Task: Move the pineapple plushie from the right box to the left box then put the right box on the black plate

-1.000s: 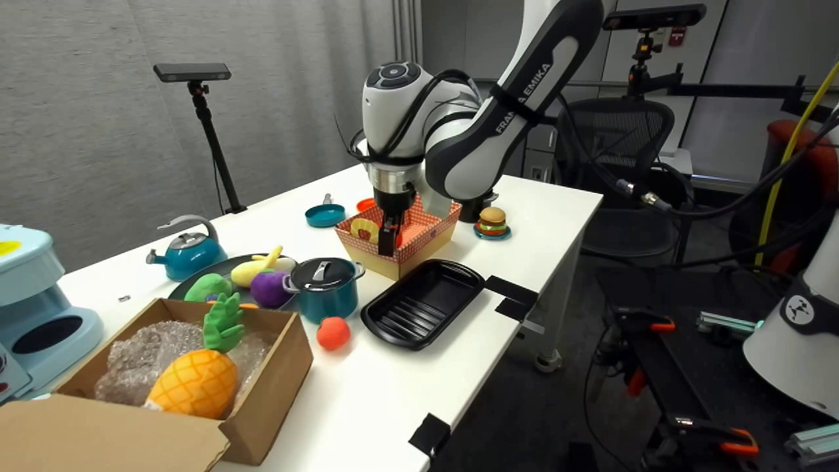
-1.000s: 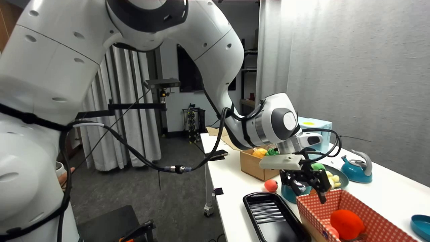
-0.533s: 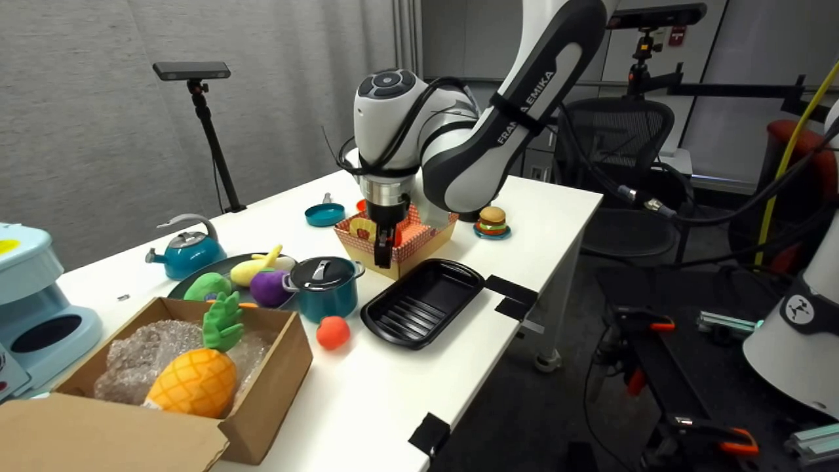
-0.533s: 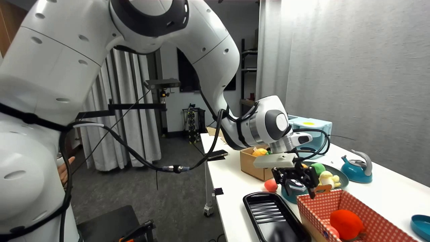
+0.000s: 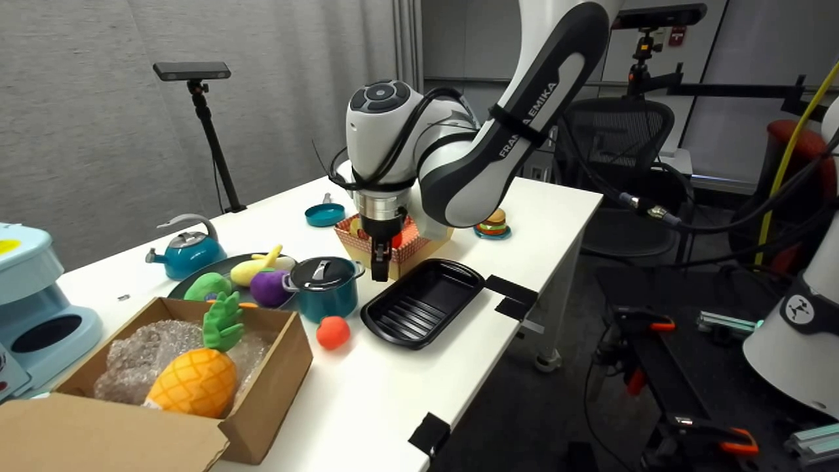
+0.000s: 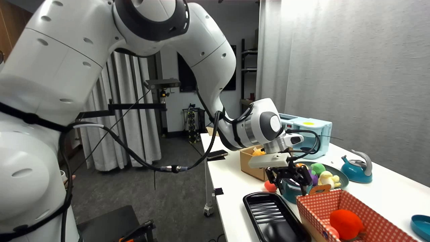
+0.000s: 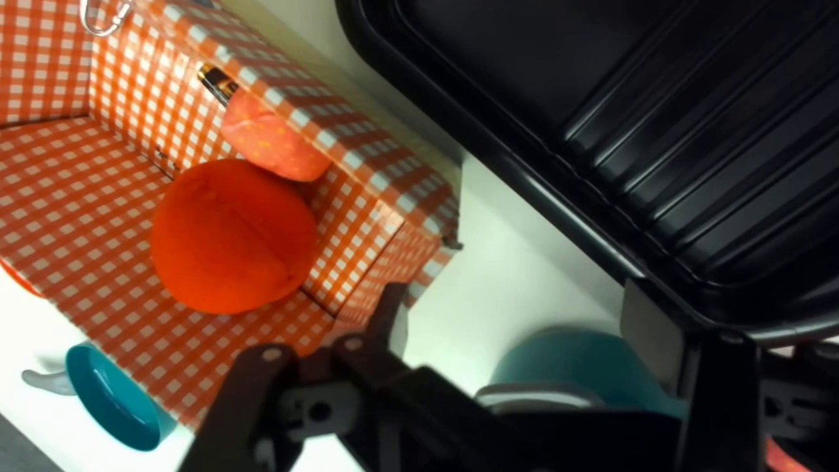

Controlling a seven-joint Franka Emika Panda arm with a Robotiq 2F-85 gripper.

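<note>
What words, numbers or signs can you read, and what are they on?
"FRAN…A EMIKA" on the robot arm; a black strap hides part.
Round badge on the robot base: too small.
Red wall panel: too small.
Dark-gold patch and round spot on the checked box: too blurred.
Yellow oval, blue machine: nothing readable.

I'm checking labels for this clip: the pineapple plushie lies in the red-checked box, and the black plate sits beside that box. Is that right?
Wrong box for the pineapple plushie: both exterior views show it in the brown cardboard box. The black plate does sit beside the red-checked box.
</note>
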